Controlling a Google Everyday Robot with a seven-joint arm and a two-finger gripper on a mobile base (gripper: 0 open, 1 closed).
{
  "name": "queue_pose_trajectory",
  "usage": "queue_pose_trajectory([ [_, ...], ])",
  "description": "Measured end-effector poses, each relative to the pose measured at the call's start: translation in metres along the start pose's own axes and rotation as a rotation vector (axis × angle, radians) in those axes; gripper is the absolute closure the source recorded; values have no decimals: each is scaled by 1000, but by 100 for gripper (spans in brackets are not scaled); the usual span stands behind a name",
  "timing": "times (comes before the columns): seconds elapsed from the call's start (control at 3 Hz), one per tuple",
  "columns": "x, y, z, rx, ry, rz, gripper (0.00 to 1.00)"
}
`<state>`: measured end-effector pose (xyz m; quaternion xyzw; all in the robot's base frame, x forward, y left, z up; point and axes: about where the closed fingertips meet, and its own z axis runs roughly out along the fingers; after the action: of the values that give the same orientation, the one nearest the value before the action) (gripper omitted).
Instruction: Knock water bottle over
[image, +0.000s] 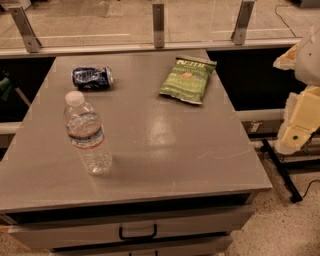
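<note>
A grey surface (165, 150) seen from its front edge, with a drawer (137, 232) beneath. A bottle (86, 132) stands upright near the front-left corner, white cap on top, its label banded red-orange and blue. It stands on its base, well in from the edges, with bare surface on every side of it, so it looks free to fall either way without striking anything.

A crushed dark-blue can (92, 78) lies on its side by the back-left corner. A green chip bag (187, 79) lies flat near the back edge, toward the right. Both sit well apart from the bottle.

The gripper (299, 125), cream-coloured, hangs off the surface altogether, beyond its right edge and partly cut off. It is open.

The bottle is far to the gripper's left, across nearly the full width of the surface. Nothing touches it; the task seems not yet begun.
</note>
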<state>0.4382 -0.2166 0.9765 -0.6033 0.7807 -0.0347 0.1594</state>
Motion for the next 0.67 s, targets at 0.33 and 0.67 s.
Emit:
queue_pose_trajectory([
  [0.33,-1,0,0,2,-3,-1,0],
  [0.67,-33,15,18,-29,-93,-16,0],
])
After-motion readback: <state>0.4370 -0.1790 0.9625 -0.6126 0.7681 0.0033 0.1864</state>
